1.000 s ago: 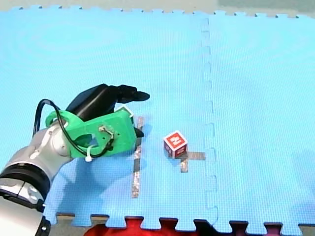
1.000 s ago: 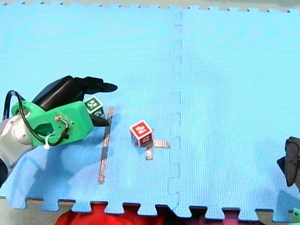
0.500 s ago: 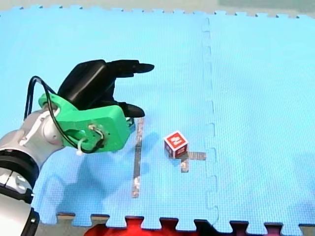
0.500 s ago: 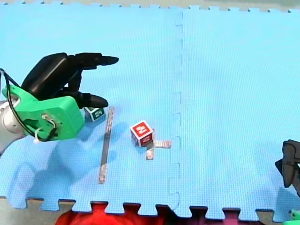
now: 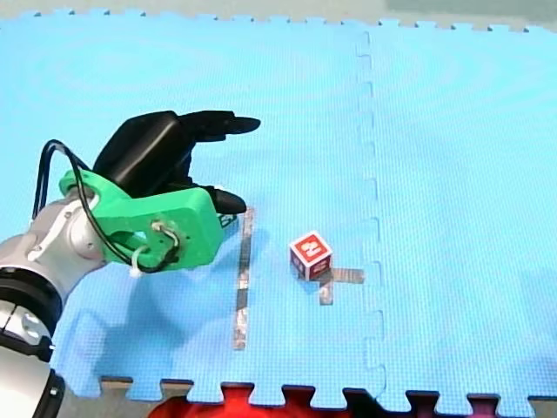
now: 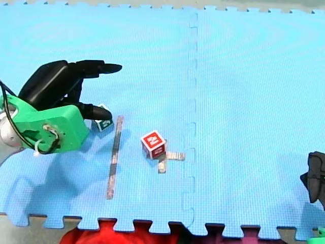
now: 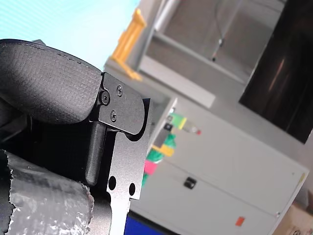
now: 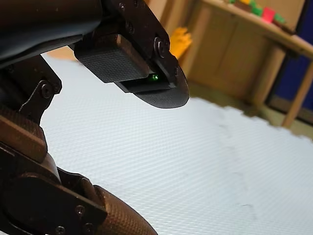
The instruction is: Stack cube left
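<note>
Head feed is up, and I've got the left hand [image 5: 165,157] at the mat's left side: matte black, with slim fingers rounded at the tips. Behind it sits a chunky bright green wrist block [image 5: 152,233] with rounded corners, a thin black cable [image 5: 52,144] looping out of it and a white zip tie [image 5: 137,271] below. The forearm [image 5: 57,248] is silver-grey, ending in a black ring. The right hand [image 6: 315,179] at the right edge is black too. In the first wrist view I see a textured black pad [image 7: 44,81], a dark plate [image 7: 124,110] with two screws and crinkled silver tape [image 7: 44,196]. The second wrist view gives me a ribbed black finger pad [image 8: 122,61] carrying a tiny green light [image 8: 155,77].
</note>
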`<state>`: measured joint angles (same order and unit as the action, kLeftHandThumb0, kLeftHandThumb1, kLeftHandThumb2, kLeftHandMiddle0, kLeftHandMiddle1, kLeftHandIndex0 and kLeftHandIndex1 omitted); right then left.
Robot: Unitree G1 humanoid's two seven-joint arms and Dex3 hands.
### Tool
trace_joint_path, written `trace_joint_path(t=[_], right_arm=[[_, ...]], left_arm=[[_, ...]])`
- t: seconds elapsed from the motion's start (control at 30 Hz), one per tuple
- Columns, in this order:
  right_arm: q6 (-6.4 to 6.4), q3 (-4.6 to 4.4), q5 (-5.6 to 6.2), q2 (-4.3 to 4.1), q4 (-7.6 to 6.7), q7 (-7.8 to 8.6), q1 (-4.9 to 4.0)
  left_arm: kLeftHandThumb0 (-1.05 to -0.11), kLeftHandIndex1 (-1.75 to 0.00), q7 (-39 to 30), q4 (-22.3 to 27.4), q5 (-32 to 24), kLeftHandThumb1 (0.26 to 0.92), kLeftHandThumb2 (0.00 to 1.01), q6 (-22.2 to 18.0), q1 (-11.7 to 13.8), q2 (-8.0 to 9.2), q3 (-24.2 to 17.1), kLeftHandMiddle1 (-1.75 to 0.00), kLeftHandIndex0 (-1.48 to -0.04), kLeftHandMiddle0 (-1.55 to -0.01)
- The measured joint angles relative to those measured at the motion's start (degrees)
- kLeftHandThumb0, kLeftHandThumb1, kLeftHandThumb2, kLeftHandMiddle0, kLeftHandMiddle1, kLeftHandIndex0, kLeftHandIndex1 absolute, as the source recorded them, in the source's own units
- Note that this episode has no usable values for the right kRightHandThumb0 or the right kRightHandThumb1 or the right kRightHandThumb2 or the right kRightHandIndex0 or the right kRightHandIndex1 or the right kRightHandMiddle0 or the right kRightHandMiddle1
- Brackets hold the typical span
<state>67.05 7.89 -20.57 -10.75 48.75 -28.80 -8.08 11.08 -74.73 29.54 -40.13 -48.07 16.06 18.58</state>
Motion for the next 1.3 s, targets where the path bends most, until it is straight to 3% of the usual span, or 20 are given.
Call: trace_joint_path(t=[0.17, 0.3, 0.33, 0.37, 0.47, 0.53, 0.67, 0.77, 1.03, 1.1, 1.2, 1.3], right_arm=[[-0.23, -0.14, 0.13, 0.03, -1.09, 0.07, 0.34], [-0.41, -0.14, 0.24, 0.09, -1.85, 0.12, 0.54], [-0.46, -0.15, 0.26, 0.11, -2.01, 0.13, 0.58], [-0.5, -0.14, 0.28, 0.12, -2.16, 0.14, 0.62], [-0.52, -0.14, 0.41, 0.14, -2.48, 0.25, 0.76], [-0.51, -0.14, 0.67, 0.14, -2.59, 0.52, 0.8], [-0.38, -0.12, 1.2, 0.14, -2.78, 1.02, 0.91], [-0.03, -0.08, 1.54, 0.18, -2.99, 1.39, 1.03], [0.37, 0.17, 2.22, 0.29, -3.36, 2.09, 1.41], [0.48, 0.23, 2.38, 0.32, -3.51, 2.27, 1.5], [0.59, 0.35, 2.45, 0.37, -3.75, 2.5, 1.64], [0.82, 0.54, 2.46, 0.42, -3.89, 2.58, 1.69]], left_arm=[[-0.871, -0.03, -4.83, -0.95, -3.03, 0.719, 0.0, 3.43, 1.21, -0.22, -2.14, -1.75, -0.71, -0.95], [-0.787, -0.03, -7.28, -1.23, -4.56, 0.67, 0.0, 4.88, 1.63, -0.59, -3.58, -1.75, -0.76, -0.94], [-0.738, -0.02, -7.47, -1.26, -4.72, 0.655, 0.0, 4.99, 1.67, -0.69, -3.77, -1.75, -0.76, -0.93], [-0.567, -0.02, -7.52, -1.26, -4.8, 0.656, 0.01, 5.04, 1.74, -0.78, -3.93, -1.75, -0.76, -0.89], [-0.365, -0.01, -8.29, -1.28, -5.16, 0.657, 0.01, 5.17, 1.95, -0.95, -4.3, -1.75, -0.72, -0.82], [-0.308, 0.0, -10.33, -1.33, -5.94, 0.659, 0.01, 5.63, 1.99, -1.11, -5.02, -1.75, -0.7, -0.79], [-0.295, 0.0, -12.42, -1.35, -6.79, 0.662, 0.0, 6.04, 2.02, -1.29, -5.91, -1.68, -0.67, -0.79], [-0.287, 0.0, -12.92, -1.37, -7.06, 0.663, 0.0, 6.51, 2.03, -1.39, -6.37, -1.39, -0.66, -0.85], [-0.3, 0.0, -13.53, -1.45, -7.77, 0.66, 0.0, 6.99, 2.39, -1.79, -7.39, -0.91, -0.64, -0.95], [-0.303, 0.0, -13.66, -1.47, -7.85, 0.659, 0.0, 7.23, 2.49, -1.97, -7.6, -0.7, -0.64, -0.99], [-0.282, 0.0, -13.72, -1.49, -7.9, 0.658, 0.0, 7.67, 2.56, -2.14, -7.83, -0.24, -0.64, -1.02], [-0.226, 0.0, -14.24, -1.5, -8.29, 0.659, 0.0, 7.85, 2.57, -2.31, -8.23, -0.1, -0.61, -1.03]])
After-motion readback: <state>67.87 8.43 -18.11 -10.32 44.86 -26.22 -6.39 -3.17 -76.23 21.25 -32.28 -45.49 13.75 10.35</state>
